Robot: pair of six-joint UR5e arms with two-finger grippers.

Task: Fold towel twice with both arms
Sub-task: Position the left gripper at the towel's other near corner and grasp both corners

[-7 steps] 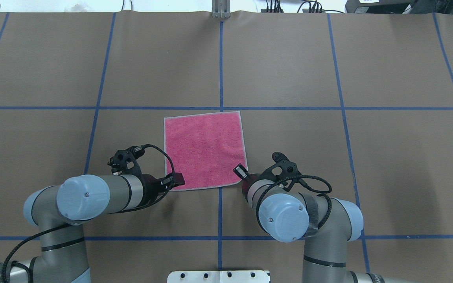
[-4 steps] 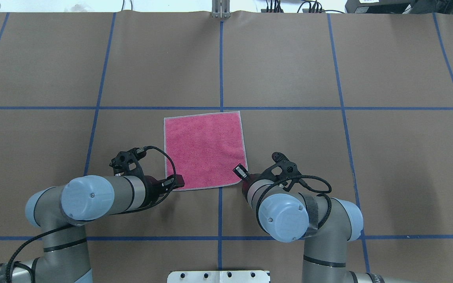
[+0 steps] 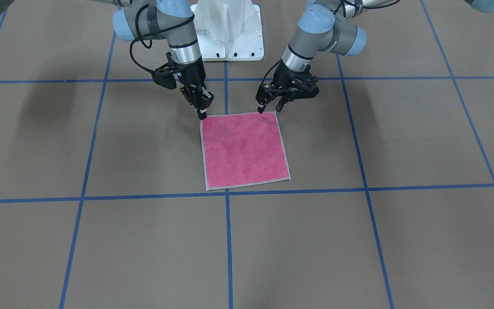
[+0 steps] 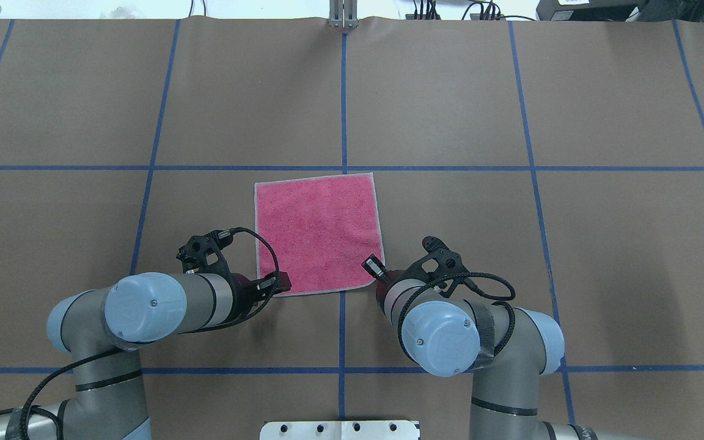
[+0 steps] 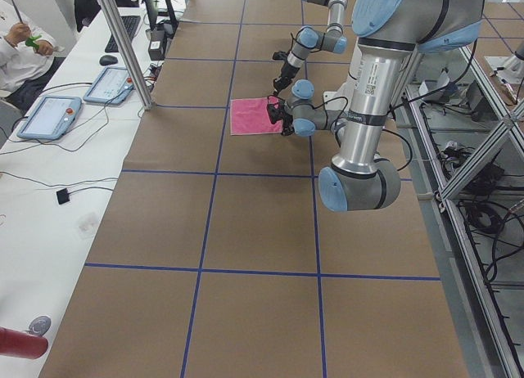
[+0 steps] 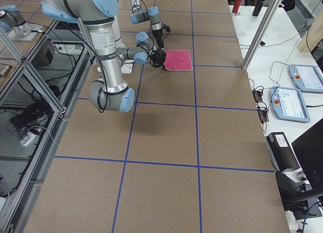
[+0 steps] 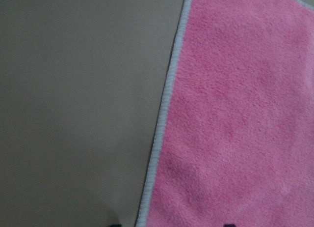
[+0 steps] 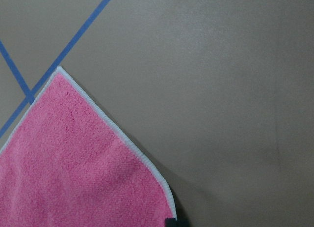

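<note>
The towel (image 4: 318, 232) lies flat with its pink face up, just on the robot's side of the table's middle. It also shows in the front view (image 3: 245, 150). My left gripper (image 3: 269, 108) is open at the towel's near-left corner, one finger on each side of the corner. In the left wrist view the towel's grey-stitched edge (image 7: 162, 119) runs between the two fingertips. My right gripper (image 3: 202, 113) stands at the near-right corner with its fingers together. In the right wrist view that corner (image 8: 164, 197) ends right at the single dark fingertip, so the gripper looks shut on the towel.
Brown paper with blue tape lines (image 4: 343, 110) covers the table. The white pedestal base (image 3: 230, 30) stands behind the arms. Side benches hold tablets (image 5: 49, 116), and a seated person (image 5: 20, 42) shows at the left side view's edge.
My left arm has shifted slightly to the right but its gripper has stayed at the towel's near-left corner. The right arm and the towel have not moved.
</note>
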